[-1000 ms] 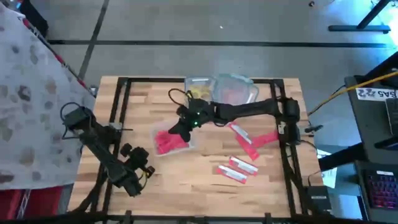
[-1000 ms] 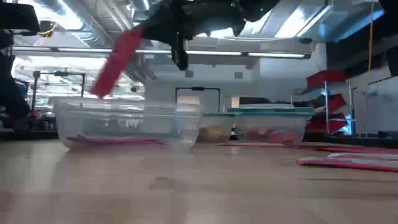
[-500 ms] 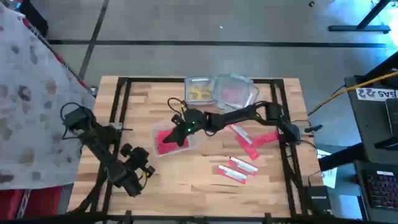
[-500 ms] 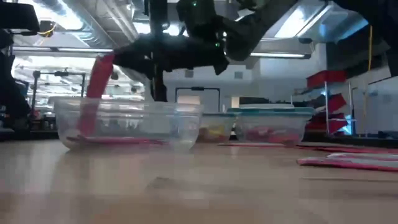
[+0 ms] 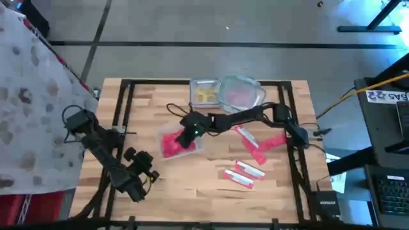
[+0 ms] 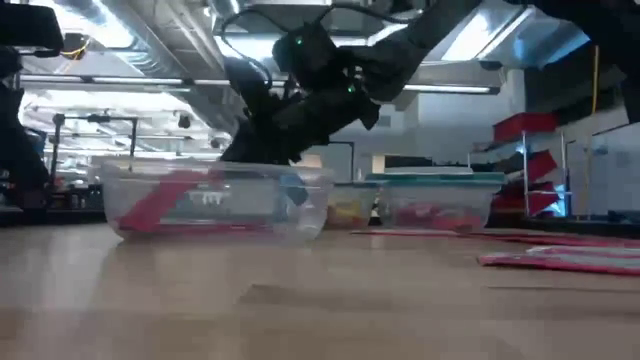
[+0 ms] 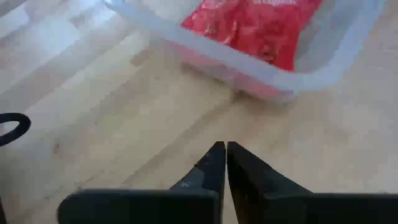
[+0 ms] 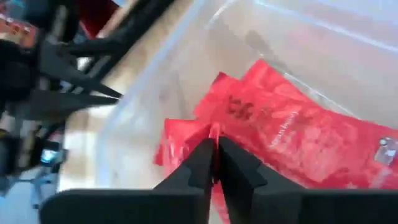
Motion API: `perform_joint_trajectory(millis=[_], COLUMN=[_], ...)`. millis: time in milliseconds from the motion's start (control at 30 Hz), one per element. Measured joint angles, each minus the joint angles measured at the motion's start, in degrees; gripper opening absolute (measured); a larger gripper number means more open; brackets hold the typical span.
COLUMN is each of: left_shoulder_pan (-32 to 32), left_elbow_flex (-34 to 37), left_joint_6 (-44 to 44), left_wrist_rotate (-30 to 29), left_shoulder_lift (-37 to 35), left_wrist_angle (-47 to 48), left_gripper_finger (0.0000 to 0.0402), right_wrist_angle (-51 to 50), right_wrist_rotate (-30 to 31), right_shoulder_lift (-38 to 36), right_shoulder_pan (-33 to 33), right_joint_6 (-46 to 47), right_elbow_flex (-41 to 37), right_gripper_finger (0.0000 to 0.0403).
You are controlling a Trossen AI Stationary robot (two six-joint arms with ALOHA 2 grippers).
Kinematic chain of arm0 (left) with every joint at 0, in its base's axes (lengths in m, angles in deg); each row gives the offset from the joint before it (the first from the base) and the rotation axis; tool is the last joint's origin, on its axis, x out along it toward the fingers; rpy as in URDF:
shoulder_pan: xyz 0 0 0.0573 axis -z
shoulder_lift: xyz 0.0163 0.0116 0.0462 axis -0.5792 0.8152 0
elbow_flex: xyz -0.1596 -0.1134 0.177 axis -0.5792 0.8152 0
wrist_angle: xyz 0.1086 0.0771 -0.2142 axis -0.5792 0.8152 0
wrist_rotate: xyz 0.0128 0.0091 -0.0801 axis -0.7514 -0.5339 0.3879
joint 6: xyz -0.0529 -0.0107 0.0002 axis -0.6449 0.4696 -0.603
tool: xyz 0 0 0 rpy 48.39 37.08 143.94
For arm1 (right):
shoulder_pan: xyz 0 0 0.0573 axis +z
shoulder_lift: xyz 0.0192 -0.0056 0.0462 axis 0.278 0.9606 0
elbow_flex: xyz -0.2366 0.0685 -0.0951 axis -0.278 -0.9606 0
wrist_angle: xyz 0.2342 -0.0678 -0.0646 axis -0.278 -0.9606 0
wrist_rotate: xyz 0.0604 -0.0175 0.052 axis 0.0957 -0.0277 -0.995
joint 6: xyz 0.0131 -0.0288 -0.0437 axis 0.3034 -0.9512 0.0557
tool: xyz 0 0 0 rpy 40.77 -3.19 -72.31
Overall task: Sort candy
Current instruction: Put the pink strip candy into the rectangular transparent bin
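Wooden table in a workshop. Sorting is partly done: a clear tub at centre holds several red packets. The right gripper reaches into it, fingers nearly closed on a packet edge. Loose packets remain on the right side. The left gripper waits closed beside the tub.

Red packet inside clear tub
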Motion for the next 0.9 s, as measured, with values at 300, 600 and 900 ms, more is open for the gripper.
perform_joint_trajectory(millis=[300,600,900], left_shoulder_pan=[0.00,0.00,0.00], left_elbow_flex=[0.00,0.00,0.00], left_joint_6=[0.28,0.46,0.44], left_wrist_rotate=[-0.02,0.00,-0.03], left_shoulder_lift=[0.00,0.00,-0.01], left_wrist_angle=[-0.09,-1.00,-2.84], left_gripper_finger=[0.0000,0.0000,0.0000], right_wrist_angle=[-8.11,-29.86,-45.42], right_wrist_rotate=[1.17,12.91,20.80], right_shoulder_lift=[-7.78,-19.40,-28.15], right_shoulder_pan=[-0.99,1.77,21.03], right_joint_6=[-12.50,-24.81,-37.02], right_elbow_flex=[0.07,0.11,-7.00], right_gripper_finger=[0.0101,0.0105,0.0105])
